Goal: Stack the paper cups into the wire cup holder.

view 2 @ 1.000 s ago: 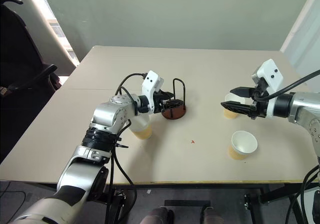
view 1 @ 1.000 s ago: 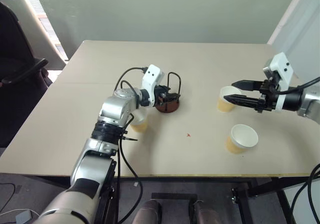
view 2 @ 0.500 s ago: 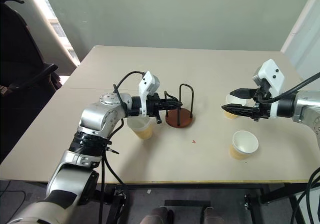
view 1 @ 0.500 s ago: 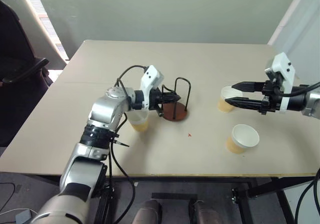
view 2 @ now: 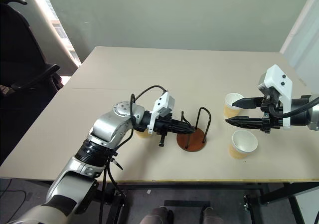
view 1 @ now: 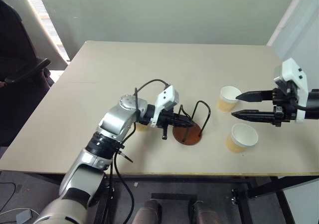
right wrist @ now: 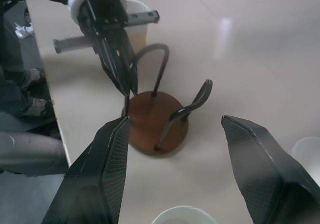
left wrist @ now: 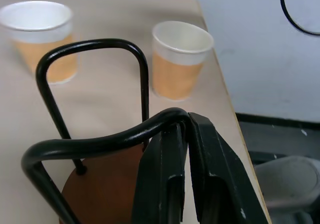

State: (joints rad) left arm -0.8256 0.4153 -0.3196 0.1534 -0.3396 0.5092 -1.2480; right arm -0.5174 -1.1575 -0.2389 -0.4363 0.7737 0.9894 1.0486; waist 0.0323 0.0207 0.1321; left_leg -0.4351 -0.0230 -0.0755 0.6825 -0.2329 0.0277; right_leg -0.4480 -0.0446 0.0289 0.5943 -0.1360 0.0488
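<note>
Left gripper: the left gripper [view 1: 185,122], at the centre of the frame, has its black fingers [left wrist: 172,174] pinched tight on a wire loop of the cup holder [view 1: 188,132], near the loop's top.
Cup holder: a round reddish-brown base with two black wire loops, standing on the table just right of centre, close to the front edge. No cup is in it.
Right gripper: the right gripper [view 1: 240,106], at the right of the frame, has its jaws spread wide and nothing in them. It hangs between two cups.
Cups: one cup [view 1: 227,98] stands upright just beyond the right gripper. A second cup [view 1: 239,137] stands upright in front of it, towards the lower right. A third cup [view 2: 142,132] is mostly hidden behind the left arm, left of centre.
Risk, holder: gripped high on a thin wire, the holder could tilt or slip round in the fingers, to my eye.
Risk, front edge: the holder is near the table's front edge, so a pull that way might take it off.
Risk, cups: the open right fingers are well above both cups, too high to knock one over now.
Surface: a plain beige table [view 1: 164,64].
Room: a pale green wall [view 1: 164,12] behind, a black chair [view 1: 17,69] at the far left.
</note>
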